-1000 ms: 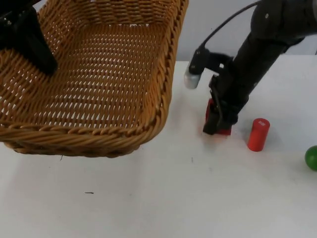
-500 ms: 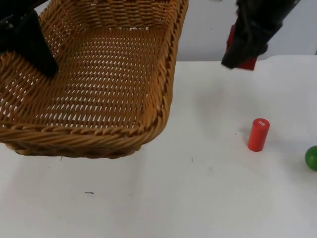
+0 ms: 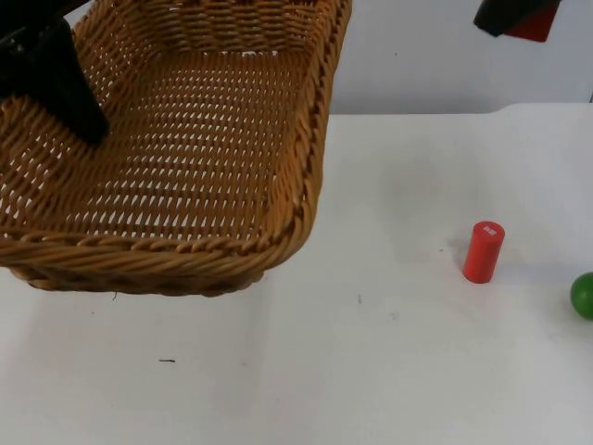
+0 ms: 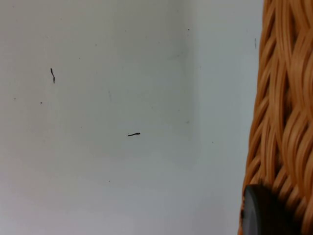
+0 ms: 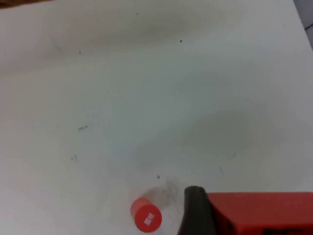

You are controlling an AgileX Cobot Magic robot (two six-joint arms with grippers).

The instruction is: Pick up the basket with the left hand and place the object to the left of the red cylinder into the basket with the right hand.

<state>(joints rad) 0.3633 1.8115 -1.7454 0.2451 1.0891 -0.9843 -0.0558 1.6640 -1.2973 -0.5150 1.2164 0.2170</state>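
Note:
A large woven wicker basket (image 3: 185,158) hangs tilted above the table's left side, and my left gripper (image 3: 57,85) is shut on its left rim. In the left wrist view the basket rim (image 4: 286,107) runs past a black fingertip (image 4: 264,213). My right gripper (image 3: 515,15) is high at the back right, shut on a red block (image 3: 537,24). The right wrist view has the red block (image 5: 264,213) beside a black fingertip (image 5: 197,211). The red cylinder (image 3: 483,250) stands upright on the table, and the same red cylinder (image 5: 145,216) lies far below that gripper.
A green ball (image 3: 584,295) lies at the table's right edge, right of the cylinder. The grey partition wall (image 3: 417,56) rises behind the table. Small dark marks (image 4: 133,134) dot the white table top (image 3: 371,371).
My right gripper closed on the red block left of the cylinder and lifted it up and to the back right. The basket and left arm have stayed still.

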